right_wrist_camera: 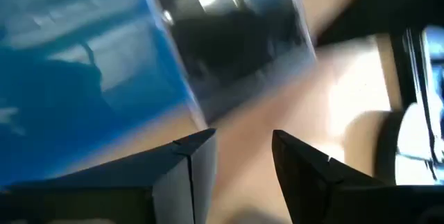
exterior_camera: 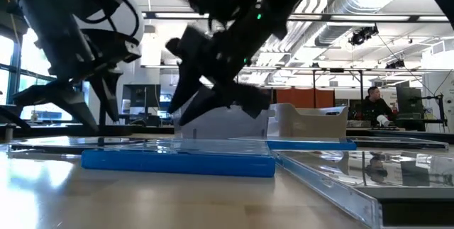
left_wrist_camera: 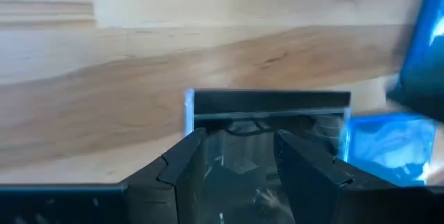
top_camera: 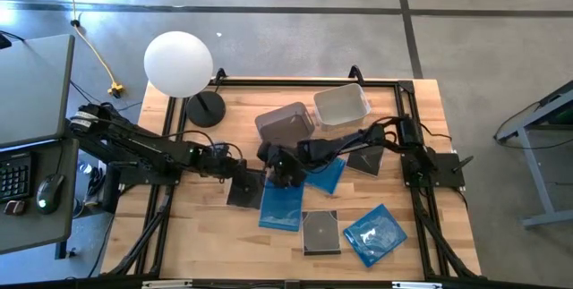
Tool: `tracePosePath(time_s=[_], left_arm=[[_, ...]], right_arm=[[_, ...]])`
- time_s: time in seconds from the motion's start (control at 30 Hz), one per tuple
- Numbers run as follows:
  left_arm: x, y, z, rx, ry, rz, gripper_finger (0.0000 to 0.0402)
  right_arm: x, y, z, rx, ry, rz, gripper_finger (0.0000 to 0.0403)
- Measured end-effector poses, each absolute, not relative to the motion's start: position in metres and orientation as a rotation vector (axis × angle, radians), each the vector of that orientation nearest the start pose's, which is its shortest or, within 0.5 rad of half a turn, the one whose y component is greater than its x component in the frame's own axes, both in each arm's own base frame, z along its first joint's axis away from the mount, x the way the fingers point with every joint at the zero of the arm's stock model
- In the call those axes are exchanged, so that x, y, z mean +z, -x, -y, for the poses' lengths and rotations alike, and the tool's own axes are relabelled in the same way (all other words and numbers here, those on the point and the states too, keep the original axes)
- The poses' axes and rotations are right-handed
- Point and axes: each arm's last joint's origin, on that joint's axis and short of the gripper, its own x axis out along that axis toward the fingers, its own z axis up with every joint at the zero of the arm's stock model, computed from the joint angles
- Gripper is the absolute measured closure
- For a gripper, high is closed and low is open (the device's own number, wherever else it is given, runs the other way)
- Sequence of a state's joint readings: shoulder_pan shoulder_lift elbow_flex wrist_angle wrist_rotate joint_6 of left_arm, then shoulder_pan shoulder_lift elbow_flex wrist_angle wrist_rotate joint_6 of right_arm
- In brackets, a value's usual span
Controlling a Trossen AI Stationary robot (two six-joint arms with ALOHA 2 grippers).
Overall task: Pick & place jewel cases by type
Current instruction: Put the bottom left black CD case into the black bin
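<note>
Several jewel cases lie flat on the wooden table. A black one (top_camera: 243,191) is left of centre, with a blue one (top_camera: 282,204) beside it. Another blue one (top_camera: 328,174), a black one (top_camera: 367,160), a black one (top_camera: 320,232) and a blue one (top_camera: 376,235) lie further right. My left gripper (left_wrist_camera: 239,148) is open just over the far end of the left black case (left_wrist_camera: 270,106); I cannot tell whether it touches it. My right gripper (right_wrist_camera: 243,148) is open above bare wood, with a blue case (right_wrist_camera: 76,85) and a black case (right_wrist_camera: 236,44) ahead of it. In the low view it (exterior_camera: 216,105) is clear of the table.
A grey tub (top_camera: 285,123) and a clear tub (top_camera: 340,106) stand at the far middle of the table. A lamp with a white globe (top_camera: 179,63) stands at the far left. Both arms meet near the table's centre. A person (exterior_camera: 372,108) is in the room behind.
</note>
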State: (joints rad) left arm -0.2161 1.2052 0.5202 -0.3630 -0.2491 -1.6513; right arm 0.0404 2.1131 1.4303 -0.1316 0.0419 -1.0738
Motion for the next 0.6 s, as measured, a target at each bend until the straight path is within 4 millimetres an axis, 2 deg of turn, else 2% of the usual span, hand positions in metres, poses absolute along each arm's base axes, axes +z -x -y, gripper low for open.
tracePosePath(time_s=[0.13,0.23,0.47,0.6], left_arm=[[0.168,-0.201,0.041,0.778,1.226,-0.767,0.0250],[0.174,-0.204,0.050,0.725,1.215,-0.779,0.0267],[0.167,-0.201,0.070,0.712,1.180,-0.812,0.0284],[0.162,-0.199,0.079,0.741,1.220,-0.824,0.0285]], right_arm=[[0.147,-0.439,-0.034,0.576,0.917,-0.803,0.0269],[0.142,-0.428,-0.040,0.636,0.824,-0.906,0.0270],[0.123,-0.406,-0.052,0.581,0.822,-1.083,0.0271],[0.127,-0.400,-0.059,0.536,0.829,-1.131,0.0271]])
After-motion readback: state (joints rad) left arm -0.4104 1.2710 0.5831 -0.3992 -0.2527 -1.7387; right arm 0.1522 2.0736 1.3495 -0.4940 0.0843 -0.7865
